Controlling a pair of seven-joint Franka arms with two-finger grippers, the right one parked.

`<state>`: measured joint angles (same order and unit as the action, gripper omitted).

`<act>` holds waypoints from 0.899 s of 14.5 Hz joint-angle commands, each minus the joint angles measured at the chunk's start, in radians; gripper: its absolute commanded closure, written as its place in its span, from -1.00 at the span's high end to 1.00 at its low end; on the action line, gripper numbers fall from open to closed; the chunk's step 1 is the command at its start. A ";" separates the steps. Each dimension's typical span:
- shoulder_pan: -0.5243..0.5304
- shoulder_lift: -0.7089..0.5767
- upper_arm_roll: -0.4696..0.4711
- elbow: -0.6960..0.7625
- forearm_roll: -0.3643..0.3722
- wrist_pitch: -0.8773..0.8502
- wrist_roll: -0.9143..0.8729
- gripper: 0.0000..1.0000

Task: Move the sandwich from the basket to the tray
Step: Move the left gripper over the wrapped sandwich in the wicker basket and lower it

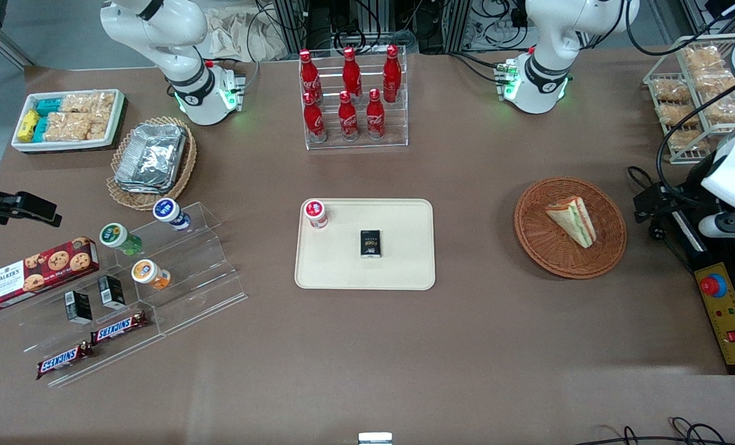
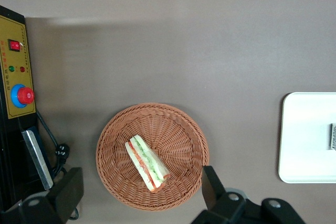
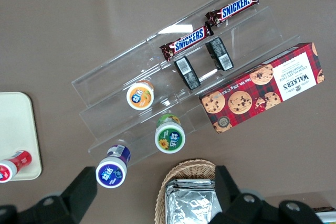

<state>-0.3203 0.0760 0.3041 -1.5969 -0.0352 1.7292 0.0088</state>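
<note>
The sandwich (image 1: 571, 221), a wrapped wedge with green and red filling, lies in the reddish-brown wicker basket (image 1: 531, 232) toward the working arm's end of the table. The cream tray (image 1: 404, 266) sits at mid-table, beside the basket. My left gripper (image 1: 656, 211) hangs high above the table next to the basket, on the side away from the tray. In the left wrist view the sandwich (image 2: 147, 162) rests in the basket (image 2: 113, 174), far below the open gripper (image 2: 140, 176), whose fingers (image 2: 211, 182) hold nothing. An edge of the tray (image 2: 304, 135) also shows there.
On the tray stand a red-capped bottle (image 1: 315, 214) and a small black box (image 1: 370, 243). A yellow control box with a red stop button (image 1: 727, 312) lies near the basket at the table's end. A rack of cola bottles (image 1: 350, 99) stands farther from the front camera.
</note>
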 commanded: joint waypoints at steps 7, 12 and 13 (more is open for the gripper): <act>0.007 0.013 0.003 -0.012 -0.025 -0.063 -0.105 0.99; -0.003 -0.009 -0.005 -0.144 -0.055 -0.019 -0.692 0.98; -0.005 -0.024 -0.008 -0.196 -0.054 0.027 -0.737 0.98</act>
<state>-0.3211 0.0892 0.3033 -1.7010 -0.0798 1.6954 -0.5934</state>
